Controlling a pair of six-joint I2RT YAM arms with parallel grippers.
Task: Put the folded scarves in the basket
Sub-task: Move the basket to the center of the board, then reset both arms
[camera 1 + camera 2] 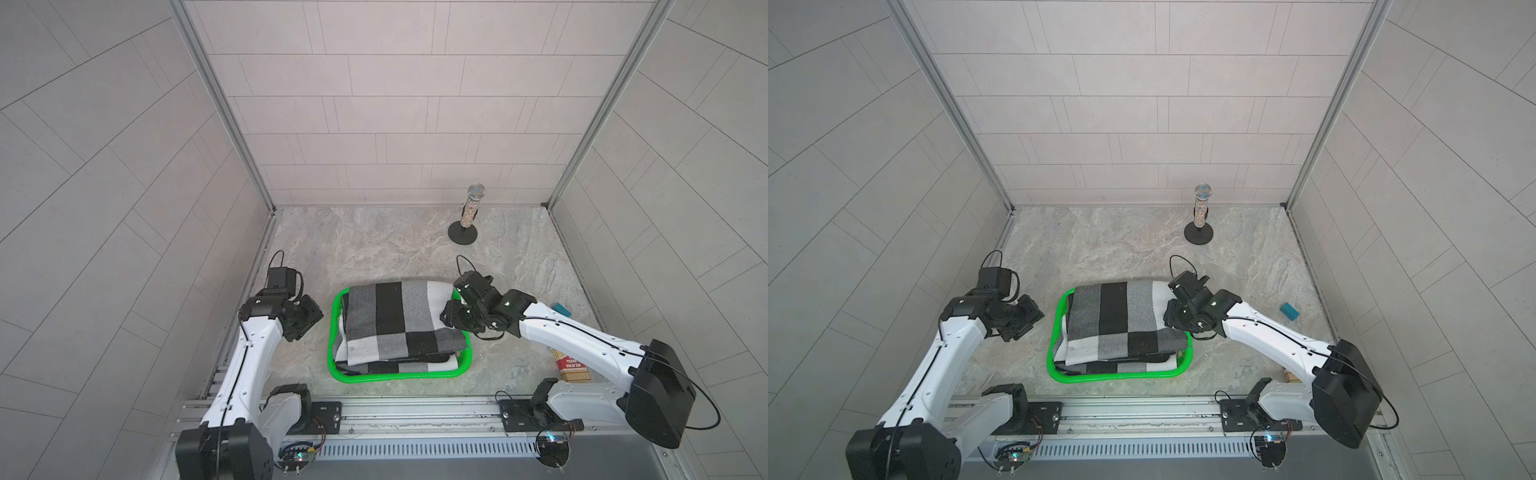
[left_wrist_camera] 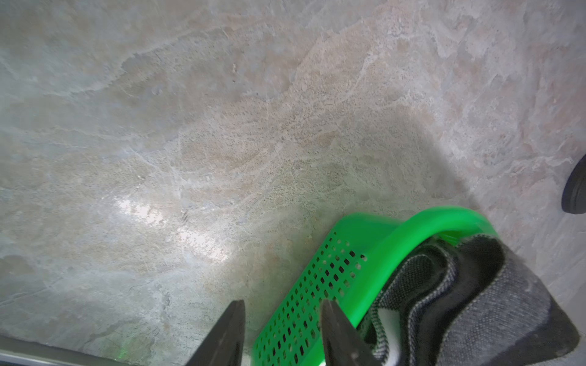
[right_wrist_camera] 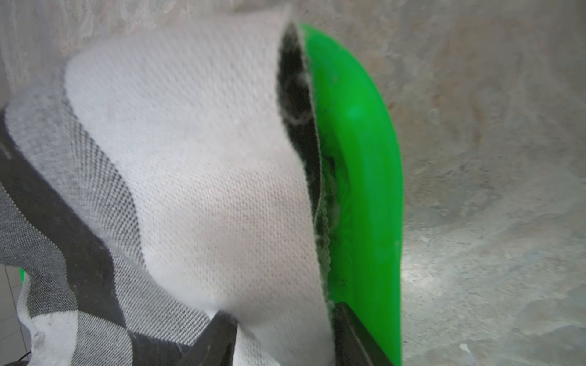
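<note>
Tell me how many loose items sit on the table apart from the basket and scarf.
3. A glittery microphone on a stand near the back wall, a teal block beyond the right arm, and a red-labelled packet partly under that arm. More may be hidden.

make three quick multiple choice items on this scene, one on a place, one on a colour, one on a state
1. Where does the scarf lie?
A. beside the microphone
B. in the basket
C. over an arm

2. What colour is the basket?
A. blue
B. red
C. green

3. How is the left hand?
A. open, holding nothing
B. shut on the scarf
C. shut on the basket rim

Answers: 1 B, the green rim surrounds the folded cloth; 2 C, bright green in every view; 3 A, its fingers stand apart beside the basket.
</note>
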